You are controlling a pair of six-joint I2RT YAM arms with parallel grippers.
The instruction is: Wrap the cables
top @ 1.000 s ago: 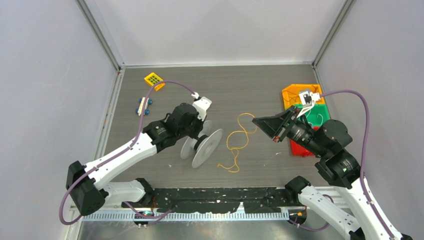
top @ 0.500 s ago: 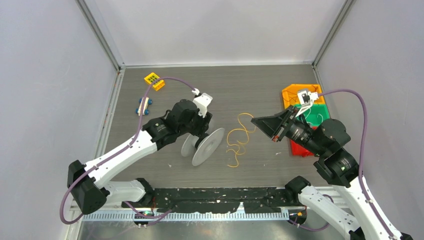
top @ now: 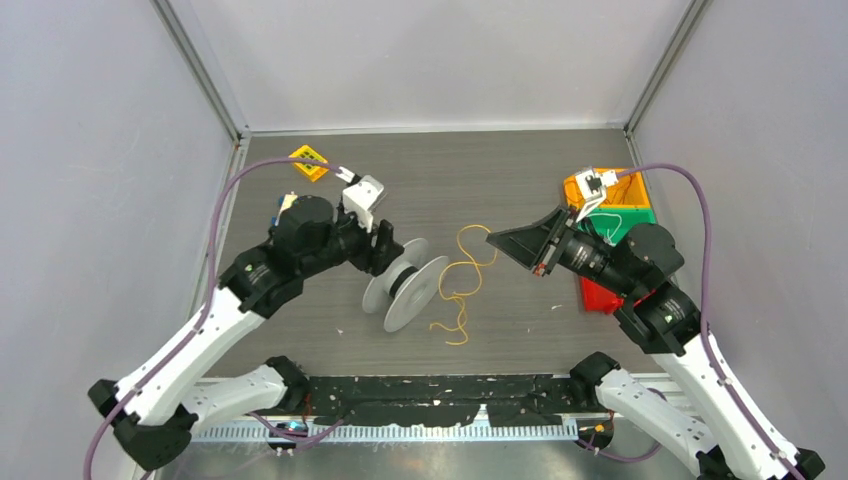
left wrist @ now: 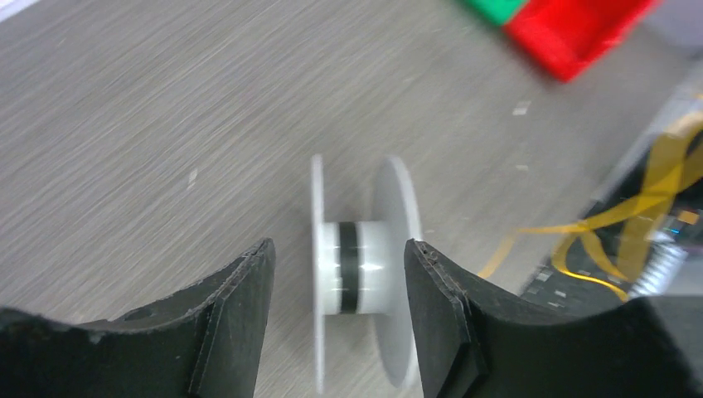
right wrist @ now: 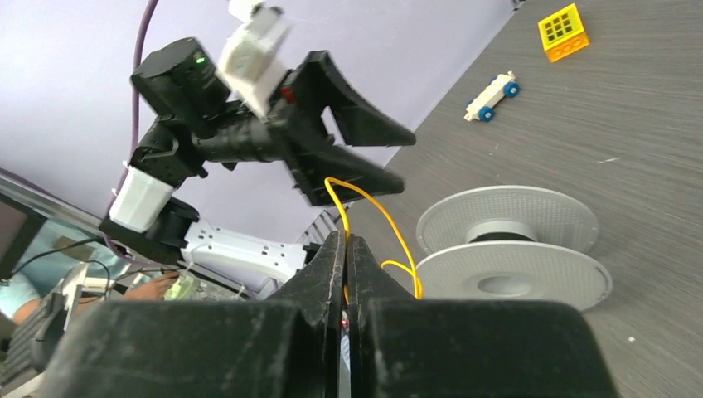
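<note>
Right wrist view: right hand (right wrist: 346,242) pinched together on yellow cable (right wrist: 382,212). Left hand (left wrist: 338,249) fingers apart, white spool (left wrist: 391,240) beyond them on table (left wrist: 149,116), unheld.

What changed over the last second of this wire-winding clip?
The left gripper opened, let go of the spool and rose above it. The right gripper, shut on the yellow wire, shifted slightly left, dragging the loose loops along. The spool stayed where it was.

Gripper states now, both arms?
left gripper: open, holding nothing; spool just ahead.
right gripper: shut on the yellow wire.
</note>
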